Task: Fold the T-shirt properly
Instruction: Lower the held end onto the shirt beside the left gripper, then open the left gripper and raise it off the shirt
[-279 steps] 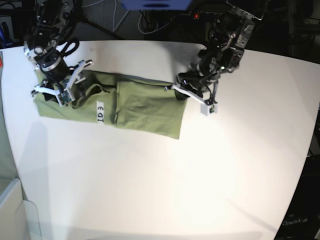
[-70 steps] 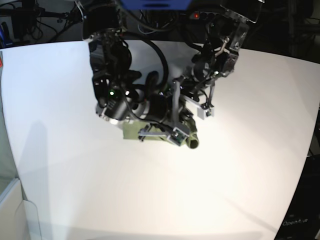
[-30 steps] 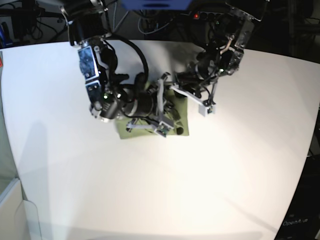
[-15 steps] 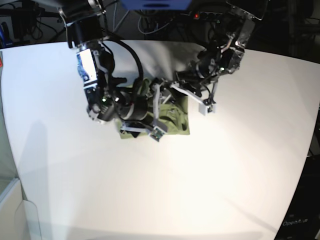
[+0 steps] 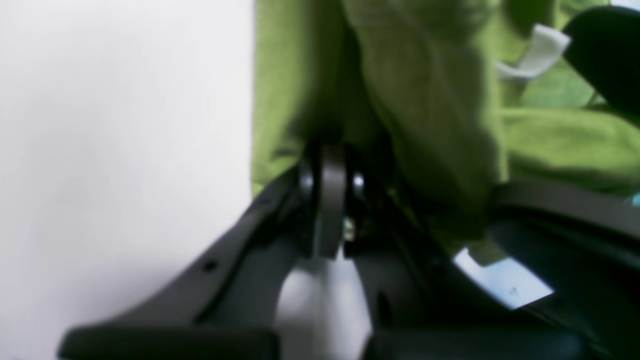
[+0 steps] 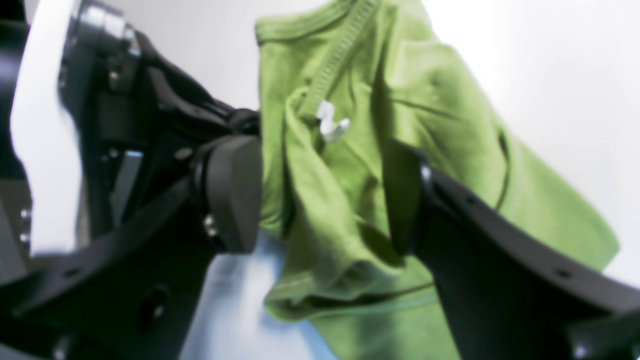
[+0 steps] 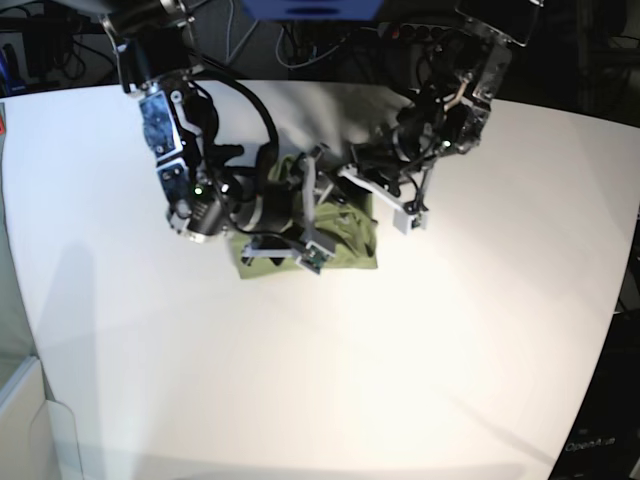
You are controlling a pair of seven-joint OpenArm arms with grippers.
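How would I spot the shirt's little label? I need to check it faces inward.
On the white table, find the bunched green T-shirt between the two arms. In the right wrist view, the label sits just below the ribbed collar band, near the open right gripper. It is the only small white scrap on plain green cloth.

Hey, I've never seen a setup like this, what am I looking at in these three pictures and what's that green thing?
It is a robot with two arms at a white table. One picture looks down from above; the other two come from cameras on the arms' wrists. The green thing is a T-shirt, bunched into a small folded bundle. The right gripper has its jaws apart on either side of the cloth, near the shirt's small white label. The left gripper is shut against the shirt's edge; whether it pinches fabric is too blurred to tell.
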